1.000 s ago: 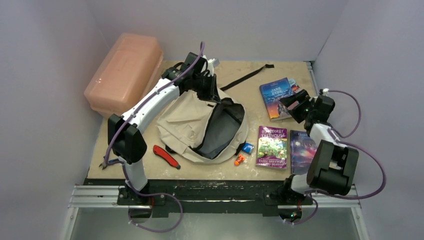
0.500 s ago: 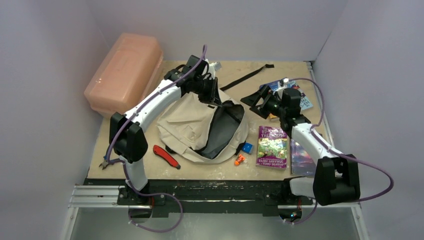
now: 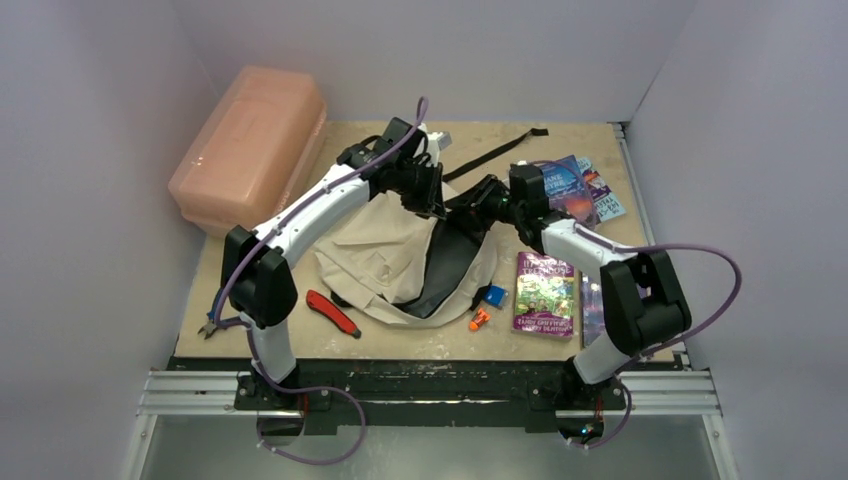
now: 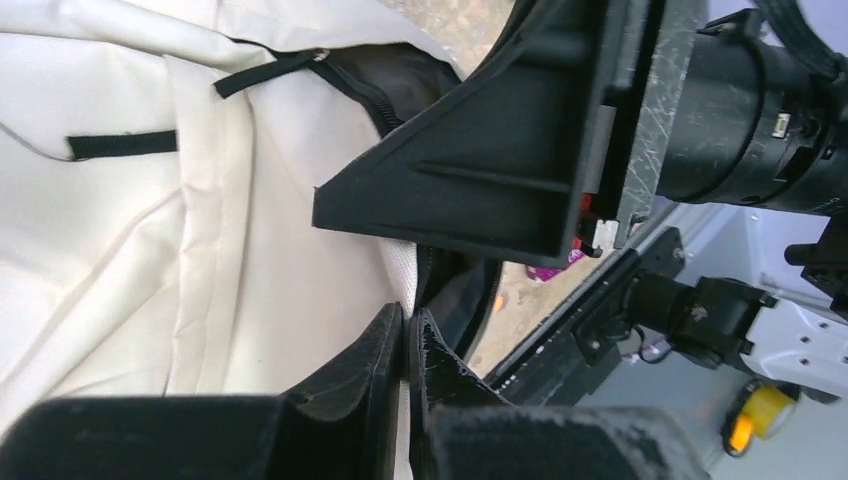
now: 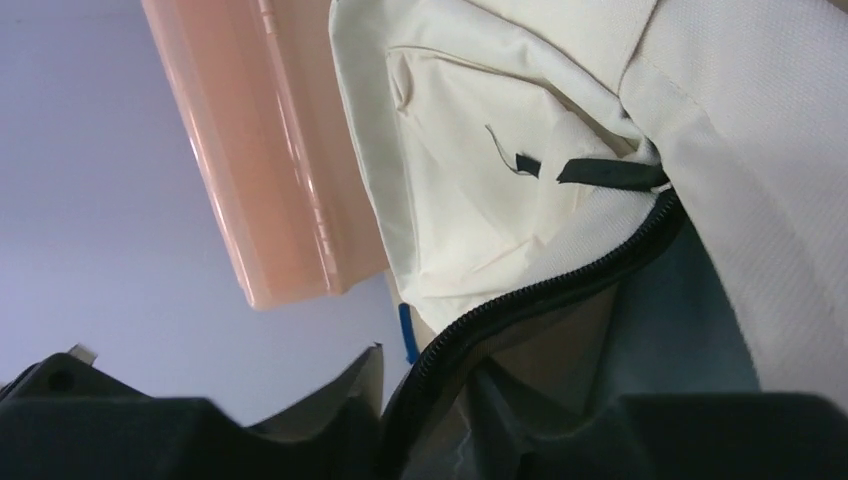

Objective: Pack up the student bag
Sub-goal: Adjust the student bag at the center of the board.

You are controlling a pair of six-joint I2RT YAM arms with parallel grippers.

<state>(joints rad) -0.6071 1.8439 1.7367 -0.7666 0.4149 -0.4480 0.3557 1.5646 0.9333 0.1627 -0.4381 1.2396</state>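
Note:
The student bag (image 3: 370,250), beige with a dark lining, lies in the middle of the table with its zip opening gaping to the right. My left gripper (image 3: 432,203) is at the far rim of the opening. In the left wrist view its jaws (image 4: 408,330) are almost together, with the bag's white rim (image 4: 400,265) running in between them. My right gripper (image 3: 480,200) has reached the same rim from the right. In the right wrist view it (image 5: 430,400) straddles the black zip edge (image 5: 540,290), one finger outside against the zip and one inside on the lining.
A pink plastic box (image 3: 250,140) stands at the back left. Four books (image 3: 570,185) (image 3: 545,292) (image 3: 592,300) lie to the right of the bag. A red cutter (image 3: 332,313), a blue item (image 3: 494,296) and an orange item (image 3: 480,319) lie in front. A black strap (image 3: 495,153) lies behind.
My right arm has swung left from the books to the bag's opening, and its jaws have narrowed around the rim. The left arm has shifted slightly down, still at the rim.

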